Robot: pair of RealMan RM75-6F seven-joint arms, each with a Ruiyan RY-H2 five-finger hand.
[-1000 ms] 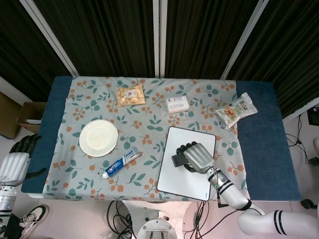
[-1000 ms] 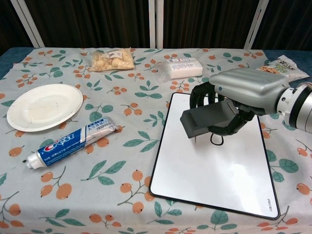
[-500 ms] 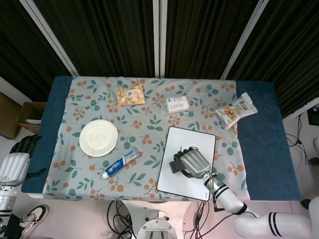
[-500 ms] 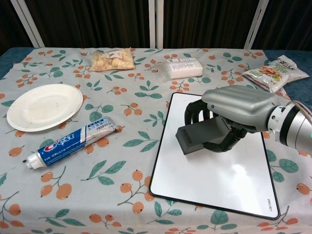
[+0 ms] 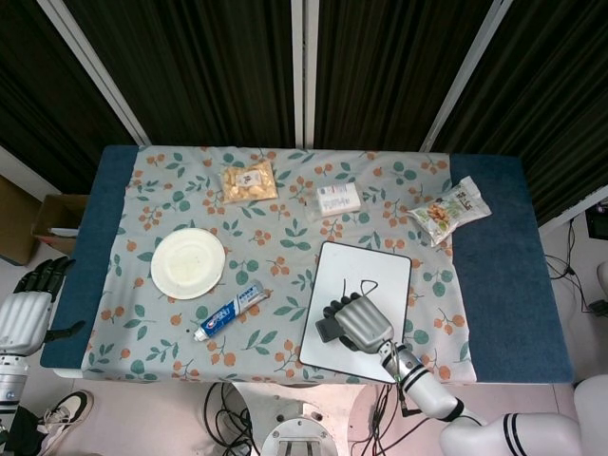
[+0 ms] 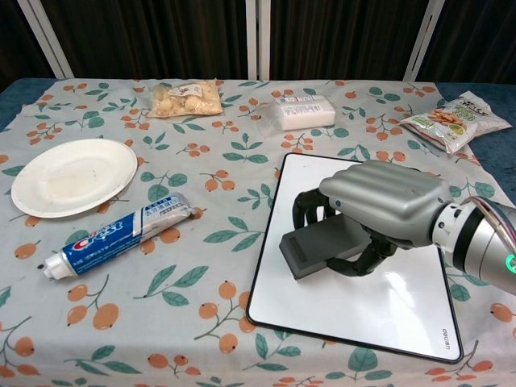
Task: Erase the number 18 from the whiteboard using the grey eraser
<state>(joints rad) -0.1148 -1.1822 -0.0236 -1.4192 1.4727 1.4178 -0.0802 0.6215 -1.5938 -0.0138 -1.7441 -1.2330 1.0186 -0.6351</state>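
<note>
The whiteboard (image 5: 380, 266) lies at the table's near right, and in the chest view the whiteboard (image 6: 363, 314) shows a bare white lower half. My right hand (image 5: 359, 320) grips the grey eraser (image 5: 328, 330) and presses it flat on the board's near-left part. In the chest view the right hand (image 6: 387, 203) arches over the grey eraser (image 6: 322, 248). Thin black strokes (image 5: 356, 284) remain on the board just beyond the hand; the chest view hides them. My left hand (image 5: 28, 306) hangs off the table's left side, holding nothing, its fingers apart.
A white plate (image 5: 188, 262) and a toothpaste tube (image 5: 231, 311) lie left of the board. A snack bag (image 5: 249, 180), a white packet (image 5: 339, 199) and a chips bag (image 5: 450, 211) sit along the far side.
My right hand has slid the eraser down the board toward the near edge. Black strokes that it covered now show behind it. The left hand stays put.
</note>
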